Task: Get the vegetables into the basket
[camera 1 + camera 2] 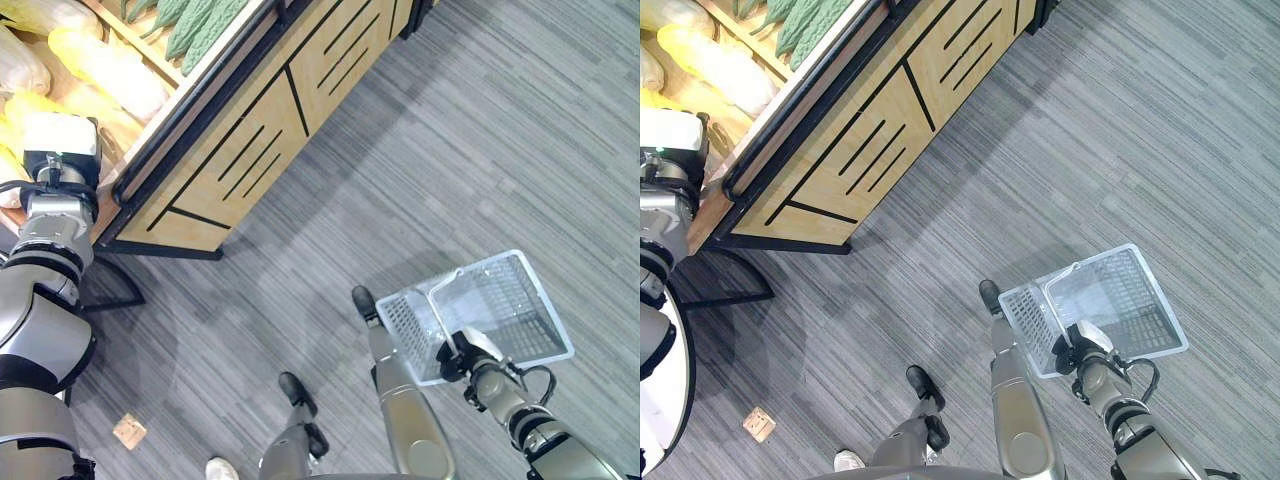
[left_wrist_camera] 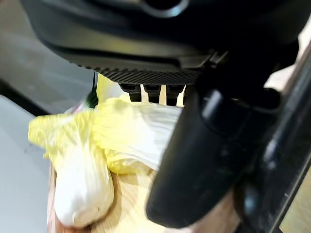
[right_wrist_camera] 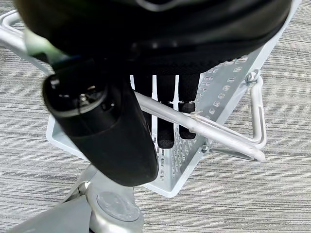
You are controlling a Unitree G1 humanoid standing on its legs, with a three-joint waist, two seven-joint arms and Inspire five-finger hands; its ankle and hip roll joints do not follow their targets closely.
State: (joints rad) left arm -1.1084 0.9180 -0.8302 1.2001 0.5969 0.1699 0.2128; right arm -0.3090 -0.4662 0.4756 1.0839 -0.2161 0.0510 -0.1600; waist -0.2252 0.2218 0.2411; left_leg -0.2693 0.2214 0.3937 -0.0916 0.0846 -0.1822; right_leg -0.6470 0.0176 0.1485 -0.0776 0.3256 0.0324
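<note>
Pale yellow-white napa cabbages [image 1: 110, 65] lie in the wooden produce stand [image 1: 260, 130] at the upper left, with green bitter gourds [image 1: 200, 25] in the bin behind them. My left arm reaches into the stand. In the left wrist view my left hand [image 2: 170, 39] hovers right over one cabbage [image 2: 131, 128], its thumb [image 2: 204, 160] beside it, and a second cabbage [image 2: 77, 179] rests against the first on the wood. Low at my right side hangs the white plastic basket [image 1: 548, 305], holding nothing. My right hand [image 1: 462, 358] is shut on its handle [image 3: 209, 131].
The stand's front panel and black rail [image 1: 190, 120] run diagonally across the upper left, with a black base frame [image 1: 160, 248] at floor level. Grey striped carpet [image 1: 450, 150] stretches to the right. A small brown scrap [image 1: 128, 430] lies on the floor at the lower left.
</note>
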